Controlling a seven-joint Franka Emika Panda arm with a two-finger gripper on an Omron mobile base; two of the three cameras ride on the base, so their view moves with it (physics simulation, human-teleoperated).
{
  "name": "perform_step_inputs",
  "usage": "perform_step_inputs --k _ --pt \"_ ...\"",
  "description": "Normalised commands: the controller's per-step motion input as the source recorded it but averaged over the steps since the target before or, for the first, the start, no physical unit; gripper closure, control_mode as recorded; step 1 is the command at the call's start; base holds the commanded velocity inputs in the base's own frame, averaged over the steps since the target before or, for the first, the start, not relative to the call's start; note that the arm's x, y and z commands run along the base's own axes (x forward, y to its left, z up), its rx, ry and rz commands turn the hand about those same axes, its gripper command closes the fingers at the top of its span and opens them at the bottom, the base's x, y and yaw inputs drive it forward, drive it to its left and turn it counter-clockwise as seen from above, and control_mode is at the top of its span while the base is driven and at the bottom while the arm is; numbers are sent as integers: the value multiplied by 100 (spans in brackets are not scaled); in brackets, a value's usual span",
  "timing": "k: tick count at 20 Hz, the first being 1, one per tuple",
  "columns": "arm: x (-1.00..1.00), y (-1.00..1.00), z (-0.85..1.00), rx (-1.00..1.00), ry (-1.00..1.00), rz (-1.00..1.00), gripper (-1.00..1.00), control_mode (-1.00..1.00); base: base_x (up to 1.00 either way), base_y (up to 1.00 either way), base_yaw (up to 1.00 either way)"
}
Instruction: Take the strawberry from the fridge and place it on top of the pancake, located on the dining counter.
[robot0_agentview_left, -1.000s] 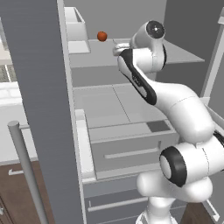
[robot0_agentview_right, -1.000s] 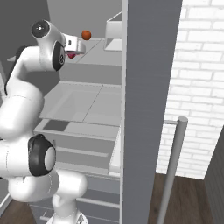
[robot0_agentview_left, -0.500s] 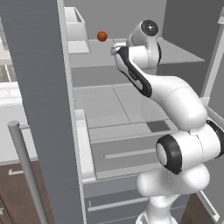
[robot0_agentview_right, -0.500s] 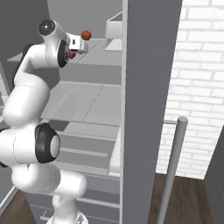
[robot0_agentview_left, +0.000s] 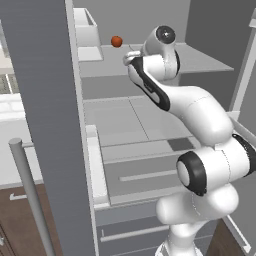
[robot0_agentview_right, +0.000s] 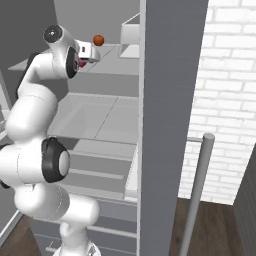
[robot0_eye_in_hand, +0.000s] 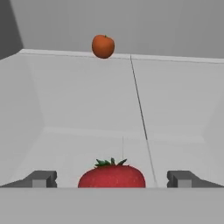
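Observation:
The strawberry (robot0_eye_in_hand: 112, 176), bright red with a green top, lies on the pale upper shelf of the open grey fridge (robot0_agentview_left: 45, 100). In the hand view it sits low and centred, between the two dark fingertips (robot0_eye_in_hand: 43, 178) of my gripper (robot0_eye_in_hand: 112, 179). The jaws stand wide on either side of it and do not touch it. From the base cameras, the gripper (robot0_agentview_left: 131, 56) reaches onto that shelf, and a red speck of the strawberry (robot0_agentview_right: 82, 63) shows under the gripper (robot0_agentview_right: 88, 54). The pancake and the dining counter are out of view.
An orange-red ball (robot0_eye_in_hand: 103, 46) rests farther back on the same shelf (robot0_agentview_left: 116, 41). A pale open bin (robot0_agentview_left: 86, 31) stands at the shelf's left side. Lower shelves (robot0_agentview_left: 125, 120) and drawers lie below. The open fridge door (robot0_agentview_right: 170, 100) carries a long bar handle (robot0_agentview_right: 196, 190), with a white brick wall (robot0_agentview_right: 230, 75) beyond.
The hand has pushed a little deeper over the upper shelf towards the strawberry, and the arm's elbow has risen. The jaws have stayed wide.

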Motion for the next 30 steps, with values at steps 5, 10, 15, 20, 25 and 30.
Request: perform_step_inputs --k 5,10,15,20,25,30 --pt "27 1 -11 0 0 1 -100 -100 0 0 0" --pt "-10 3 -15 -2 -3 2 100 -100 0 0 0" --pt "-79 4 3 -1 -10 3 100 -100 0 0 0" --pt "-100 2 29 0 -5 0 100 -100 0 0 0" --pt "-100 0 22 0 -1 0 100 -100 0 0 0" --pt "-100 0 1 0 0 0 100 -100 0 0 0"
